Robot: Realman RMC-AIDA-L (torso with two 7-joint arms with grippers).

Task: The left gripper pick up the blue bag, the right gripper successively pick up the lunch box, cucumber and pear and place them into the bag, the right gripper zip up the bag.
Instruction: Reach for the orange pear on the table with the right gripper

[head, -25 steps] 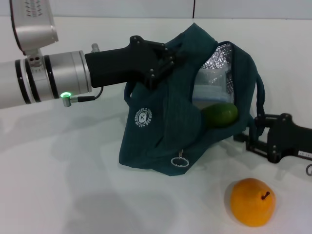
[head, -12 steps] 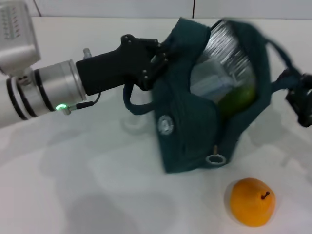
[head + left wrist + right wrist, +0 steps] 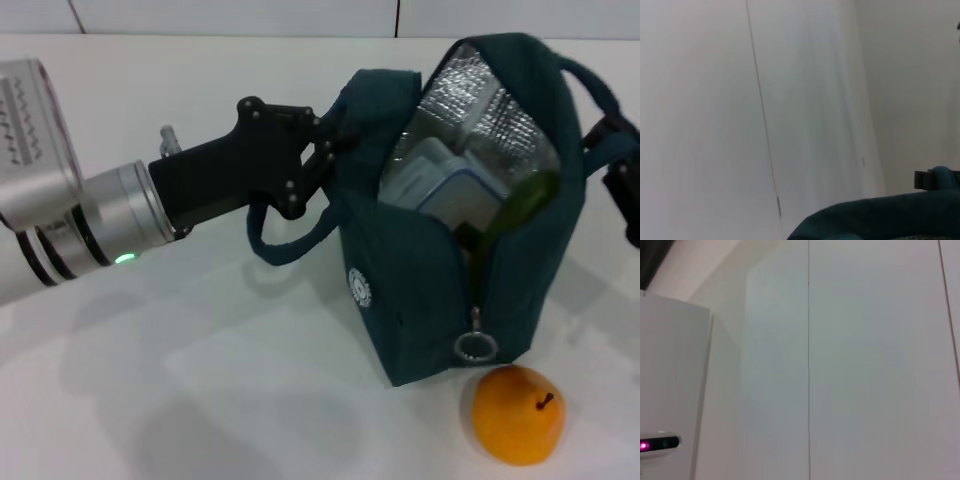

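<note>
1. The left gripper (image 3: 322, 152) is reaching in from the left; its jaws are clamping the upper left edge of the blue bag (image 3: 420, 310), next to a loose carrying strap.
2. The blue bag is standing upright on the white table (image 3: 200, 390), its mouth gaping and showing a silver lining.
3. The lunch box (image 3: 445, 190) is sitting inside the bag, and the cucumber (image 3: 515, 215) is leaning beside it against the right wall.
4. The zipper pull (image 3: 476, 345) is hanging at the bag's lower front corner.
5. The pear (image 3: 517, 414) is lying on the table, just in front of the bag.
6. The right gripper (image 3: 622, 185) is showing only partly at the right edge, near the bag's far strap; its jaws are clamping that strap.
</note>
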